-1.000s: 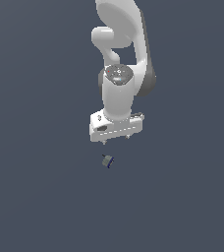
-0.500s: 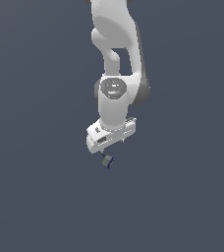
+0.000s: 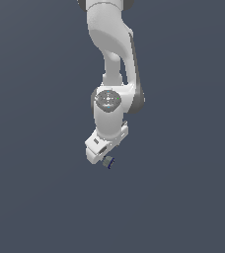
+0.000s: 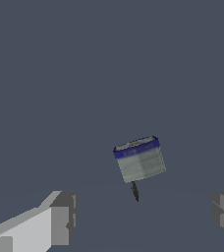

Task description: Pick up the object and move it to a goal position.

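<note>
Reaching down over a plain dark grey-blue ground, the white jointed robot arm (image 3: 112,74) is bent low, its wrist tipped toward the exterior view's left. At its end, the white two-fingered gripper (image 3: 102,157) sits just above the ground. Wrist view shows its two grey finger pads (image 4: 64,216) spread wide, well apart, nothing between them touching either one; the hand is fully open and holds nothing. Smallest item: the object (image 4: 139,158), a stubby grey-green cylinder-like piece with a dark blue band along one edge and a thin dark pin or shadow under it, cannot tell which. It lies on the ground in the gap ahead of the fingers, roughly centred between them. In the exterior view it shows just beside the gripper's lower edge, toward the exterior view's right. Progress, judged: approach nearly done, grasp not yet made. Left to do: move over the piece, close, lift, carry to goal. No goal marker visible.
</note>
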Controlling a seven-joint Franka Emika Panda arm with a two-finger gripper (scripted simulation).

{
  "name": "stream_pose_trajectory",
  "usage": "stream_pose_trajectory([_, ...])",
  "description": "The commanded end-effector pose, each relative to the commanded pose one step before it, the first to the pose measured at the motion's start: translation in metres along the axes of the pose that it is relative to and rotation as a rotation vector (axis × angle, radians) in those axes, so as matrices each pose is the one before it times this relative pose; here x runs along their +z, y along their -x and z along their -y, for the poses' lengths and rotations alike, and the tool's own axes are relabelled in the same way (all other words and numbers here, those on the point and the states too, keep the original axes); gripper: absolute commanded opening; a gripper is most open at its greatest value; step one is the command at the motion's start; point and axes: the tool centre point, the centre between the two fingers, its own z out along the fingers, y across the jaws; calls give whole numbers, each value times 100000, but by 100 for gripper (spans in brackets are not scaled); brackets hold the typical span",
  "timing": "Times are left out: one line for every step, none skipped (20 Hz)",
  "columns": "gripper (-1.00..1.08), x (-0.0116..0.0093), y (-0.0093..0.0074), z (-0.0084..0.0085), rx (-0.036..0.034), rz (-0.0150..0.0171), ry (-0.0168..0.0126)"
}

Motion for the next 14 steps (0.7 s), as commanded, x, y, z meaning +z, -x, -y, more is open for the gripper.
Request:
stream_pose_trajectory([100,780,125,-404,-6730,17,-189])
stream_pose_trajectory([100,293,61,-145,-2484,-7,-80])
stream_pose_trajectory([100,277,62,-135,-2347,-14,-77])
stream_pose_trajectory([100,261,62,-124,-2211,-21,-74])
stream_pose_trajectory([100,245,62,-115,-2073,-26,-70])
stream_pose_trajectory([100,229,60,-105,-1938,-30,-66])
stream_pose_trajectory([100,213,58,-96,-1803,-33,-61])
stream_pose_trajectory([100,197,56,-88,-1667,-34,-56])
stream_pose_trajectory([100,181,54,-80,-1532,-35,-52])
stream_pose_trajectory([100,165,50,-71,-1399,-35,-47])
stream_pose_trajectory([100,149,46,-64,-1265,-34,-42])
stream_pose_trajectory([100,134,42,-56,-1130,-33,-37])
stream_pose_trajectory([100,118,38,-49,-997,-30,-33])
stream_pose_trajectory([100,102,34,-42,-863,-27,-28])
